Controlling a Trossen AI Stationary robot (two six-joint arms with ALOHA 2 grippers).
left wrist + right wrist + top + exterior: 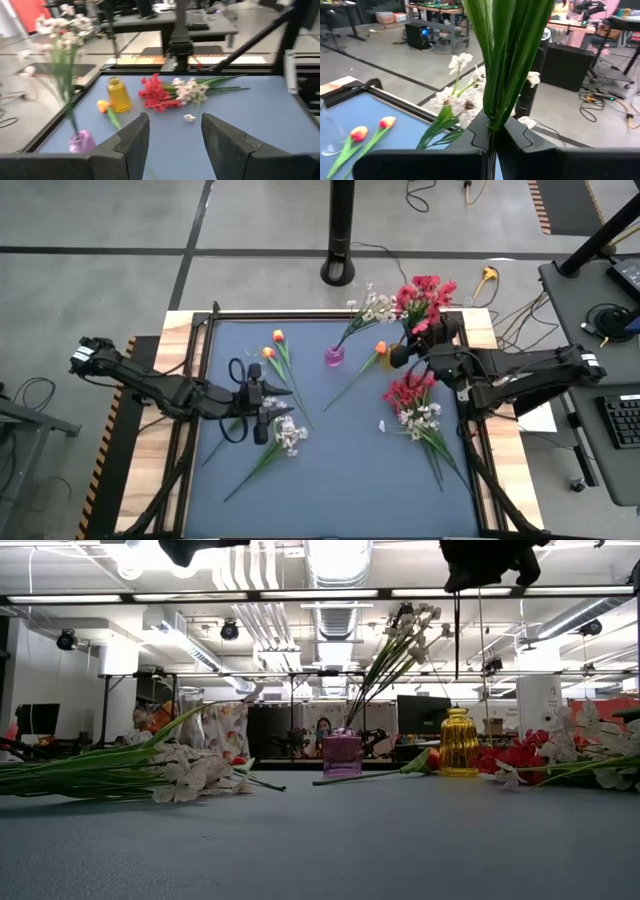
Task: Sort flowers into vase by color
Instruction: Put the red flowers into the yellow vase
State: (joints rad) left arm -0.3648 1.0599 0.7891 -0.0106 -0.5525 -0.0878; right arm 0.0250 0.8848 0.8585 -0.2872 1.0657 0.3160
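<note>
The left gripper (268,412) hangs over the left half of the blue table (340,480), its fingers (131,142) spread apart with nothing between them. Right beside it, on the side nearer the table's front edge, lies a spray of white flowers (288,434), its green stem trailing off toward the front left corner. On its far side lie two orange tulips (277,337) with their stems running back toward the gripper. A clear vase (237,370) lies just next to that gripper, toward the far edge.

Ahead of the left gripper, well apart from it, stands a small pink vase (334,356) holding white flowers (372,306) that lean toward the far right. Beyond that, another orange tulip (381,348) lies next to a yellow vase (119,94).

The right gripper (437,327) is at the far right corner of the table, clamped on the green stems (507,55) of a bunch of red flowers (425,292) whose heads stick out past the far edge. On the table just beside this gripper, toward the front edge, lies a pile of red flowers (408,392) and white flowers (420,418), stems pointing to the front right corner.
</note>
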